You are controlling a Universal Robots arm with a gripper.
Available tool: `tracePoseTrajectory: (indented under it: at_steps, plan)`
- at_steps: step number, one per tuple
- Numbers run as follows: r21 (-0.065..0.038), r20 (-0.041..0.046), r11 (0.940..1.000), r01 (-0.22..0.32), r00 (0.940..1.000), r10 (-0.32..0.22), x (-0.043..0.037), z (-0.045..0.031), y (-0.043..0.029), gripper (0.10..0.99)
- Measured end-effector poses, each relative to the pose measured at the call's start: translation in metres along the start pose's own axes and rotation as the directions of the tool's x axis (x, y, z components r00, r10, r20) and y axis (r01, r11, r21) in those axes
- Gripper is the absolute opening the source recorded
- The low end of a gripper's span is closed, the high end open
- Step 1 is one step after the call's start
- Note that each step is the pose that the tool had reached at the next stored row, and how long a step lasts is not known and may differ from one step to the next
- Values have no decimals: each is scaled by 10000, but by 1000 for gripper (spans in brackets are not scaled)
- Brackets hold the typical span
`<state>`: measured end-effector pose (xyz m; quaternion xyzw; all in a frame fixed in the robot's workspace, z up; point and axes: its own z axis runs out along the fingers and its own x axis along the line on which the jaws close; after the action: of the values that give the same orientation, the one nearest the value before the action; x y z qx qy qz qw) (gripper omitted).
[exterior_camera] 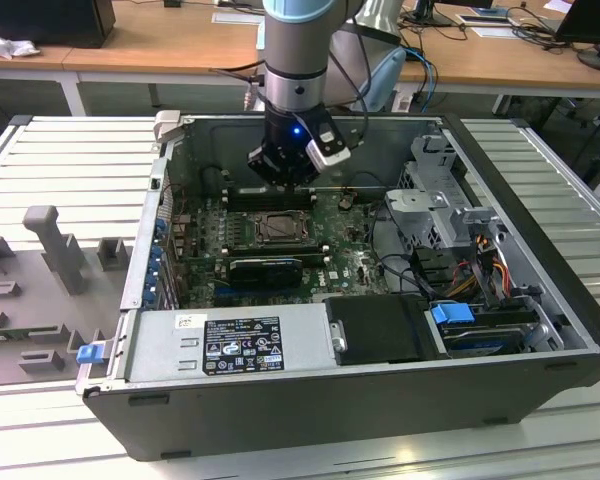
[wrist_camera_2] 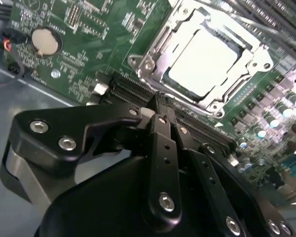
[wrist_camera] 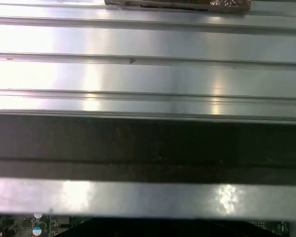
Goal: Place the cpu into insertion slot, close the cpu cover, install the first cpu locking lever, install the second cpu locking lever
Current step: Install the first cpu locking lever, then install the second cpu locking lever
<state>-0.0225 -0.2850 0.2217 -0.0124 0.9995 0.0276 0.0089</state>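
- We saw a white-and-black label (exterior_camera: 242, 344) on the power supply (exterior_camera: 230, 345) at the near side of the case (exterior_camera: 540, 250); its print was too small for us to read, as was the white lettering on the green board (wrist_camera_2: 93, 44).
- The arm (exterior_camera: 295, 60) came straight down into the open case, its gripper (exterior_camera: 280, 170) hanging just above the board, at the far edge of the slot (exterior_camera: 279, 229).
- In the second wrist view the gripper (wrist_camera_2: 160, 106) appeared clenched: its black fingers (wrist_camera_2: 163, 148) met at the tips, with nothing between them that we could see.
- The tips stood over the long black memory slots (wrist_camera_2: 133, 91) just beside the socket.
- The cpu (wrist_camera_2: 204, 61) lay in the slot (wrist_camera_2: 175, 22), its pale metal top glaring under the light.
- The cover (wrist_camera_2: 160, 69) lay flat around the cpu, framing it.
- A coin cell (wrist_camera_2: 44, 41) sat on the board, well apart from the socket.
- The first wrist view showed the ribbed metal table (wrist_camera: 148, 74) and the dark rim of the case (wrist_camera: 148, 148).
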Motion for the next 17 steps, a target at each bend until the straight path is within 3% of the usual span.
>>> tracePoseTrajectory:
  at_steps: [12, 17]
  plan:
    - [-1, 0, 10000, 0, 10000, 0, 2, -4, -70, 106]
    - [0, -1, 10000, 0, 10000, 0, 4, -13, -168, 106]
